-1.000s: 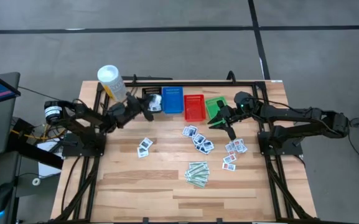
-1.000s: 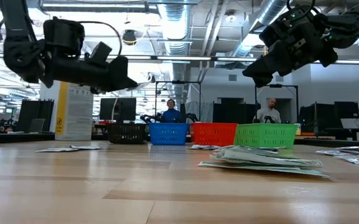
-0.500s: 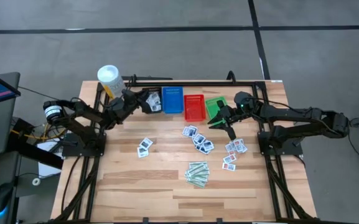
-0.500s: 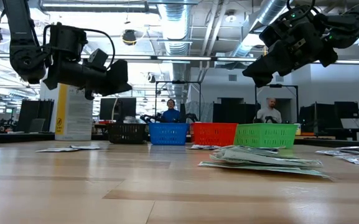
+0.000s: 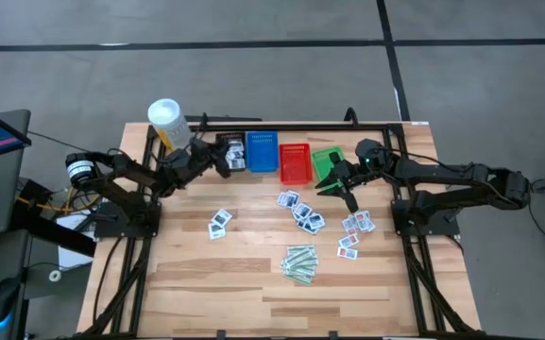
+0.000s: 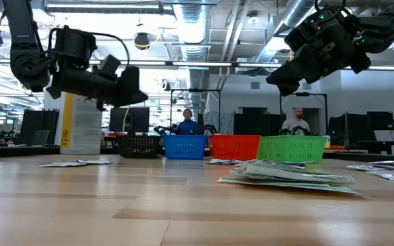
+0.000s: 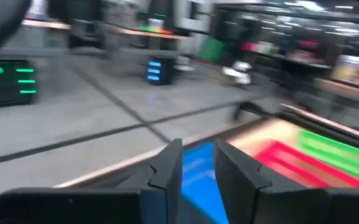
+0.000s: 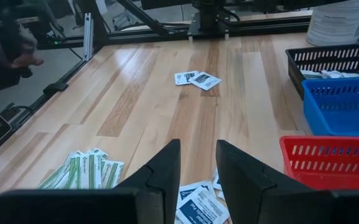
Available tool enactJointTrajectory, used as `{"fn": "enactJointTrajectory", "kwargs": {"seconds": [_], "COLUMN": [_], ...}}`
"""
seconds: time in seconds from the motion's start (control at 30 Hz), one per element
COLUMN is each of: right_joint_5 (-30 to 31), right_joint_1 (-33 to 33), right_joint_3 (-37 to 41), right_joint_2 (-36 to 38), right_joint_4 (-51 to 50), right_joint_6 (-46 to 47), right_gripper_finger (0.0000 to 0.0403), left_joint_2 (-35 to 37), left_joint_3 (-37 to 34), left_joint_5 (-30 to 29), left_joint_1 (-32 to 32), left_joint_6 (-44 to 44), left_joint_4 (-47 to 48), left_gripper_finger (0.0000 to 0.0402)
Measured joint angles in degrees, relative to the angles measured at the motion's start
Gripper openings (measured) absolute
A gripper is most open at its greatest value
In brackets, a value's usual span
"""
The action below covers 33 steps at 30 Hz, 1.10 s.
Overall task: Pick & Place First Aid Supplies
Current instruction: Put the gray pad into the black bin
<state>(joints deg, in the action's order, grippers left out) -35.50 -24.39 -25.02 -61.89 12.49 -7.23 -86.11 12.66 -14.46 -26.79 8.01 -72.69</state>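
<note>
First aid supplies lie on the wooden table: white packets in a middle cluster (image 5: pixel 300 210), a pair at the left (image 5: pixel 217 223), more at the right (image 5: pixel 355 227), and a pile of pale-green strips (image 5: pixel 300 263). Several white packets lie in the black basket (image 5: pixel 227 142). My left gripper (image 5: pixel 217 159) hovers open beside that basket, with nothing between its fingers (image 7: pixel 167 168). My right gripper (image 5: pixel 334 185) hangs open in the air in front of the green basket (image 5: pixel 327 161), also holding nothing; its wrist view looks down on packets (image 8: pixel 196 79) and strips (image 8: pixel 83 169).
Black, blue (image 5: pixel 262 151), red (image 5: pixel 296 162) and green baskets stand in a row at the far edge. A tall white tub (image 5: pixel 165 121) stands at the far left corner. A metal frame rims the table. People show in the room behind (image 6: pixel 186 121).
My left gripper has swung a little toward the table's left, away from the blue basket. In the low view its tip, pointed before, now looks wider: it has opened. The white packet that was at its tip now lies in the black basket.
</note>
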Motion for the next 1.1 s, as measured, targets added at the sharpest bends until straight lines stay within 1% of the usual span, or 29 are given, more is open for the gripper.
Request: {"fn": "enactJointTrajectory", "kwargs": {"seconds": [0.03, 0.1, 0.27, 0.33, 0.4, 0.5, 0.67, 0.8, 0.9, 1.1], "right_joint_5": [0.0, 0.01, -0.01, -0.01, -0.01, -0.03, -0.01, -0.01, -0.01, -0.01], "right_joint_1": [0.0, -0.01, -0.01, 0.0, -0.02, -0.01, -0.01, 0.0, 0.01, 0.0], "right_joint_3": [0.0, 0.0, 0.01, 0.02, 0.0, 0.0, 0.0, 0.0, 0.0, 0.0], "right_joint_2": [0.0, 0.0, 0.0, -0.41, -0.92, -2.26, -5.05, -7.23, -8.23, -8.68], "right_joint_4": [0.01, -0.06, -0.3, -0.28, -0.34, 0.11, 1.59, 4.09, 4.74, 4.83], "right_joint_6": [0.4, 0.83, 0.71, 0.69, 0.69, 0.67, 0.68, 0.71, 0.7, 0.69], "right_gripper_finger": [0.0098, 0.0098, 0.0098, 0.0098, 0.0098, 0.0098, 0.0098, 0.0098, 0.0098, 0.0098], "left_joint_2": [0.67, 2.47, 10.16, 13.28, 16.09, 18.24, 16.82, 14.47, 12.21, 7.01], "left_joint_3": [-0.24, -0.55, -2.89, -4.13, -5.46, -7.45, -9.41, -10.22, -10.65, -10.64], "left_joint_5": [3.4, 8.39, 18.03, 20.89, 21.77, 21.83, 19.92, 16.46, 13.88, 5.24], "left_joint_1": [0.57, 2.16, 6.56, 8.5, 10.46, 13.41, 19.18, 23.55, 26.22, 28.57], "left_joint_6": [0.0, 0.38, 1.35, 1.31, 1.31, 1.34, 1.41, 1.25, -1.12, -4.62], "left_joint_4": [0.37, 1.86, 8.02, 11.51, 15.54, 20.59, 23.76, 24.31, 24.42, 24.78], "left_gripper_finger": [0.009, 0.009, 0.009, 0.009, 0.009, 0.009, 0.009, 0.009, 0.009, 0.009]}}
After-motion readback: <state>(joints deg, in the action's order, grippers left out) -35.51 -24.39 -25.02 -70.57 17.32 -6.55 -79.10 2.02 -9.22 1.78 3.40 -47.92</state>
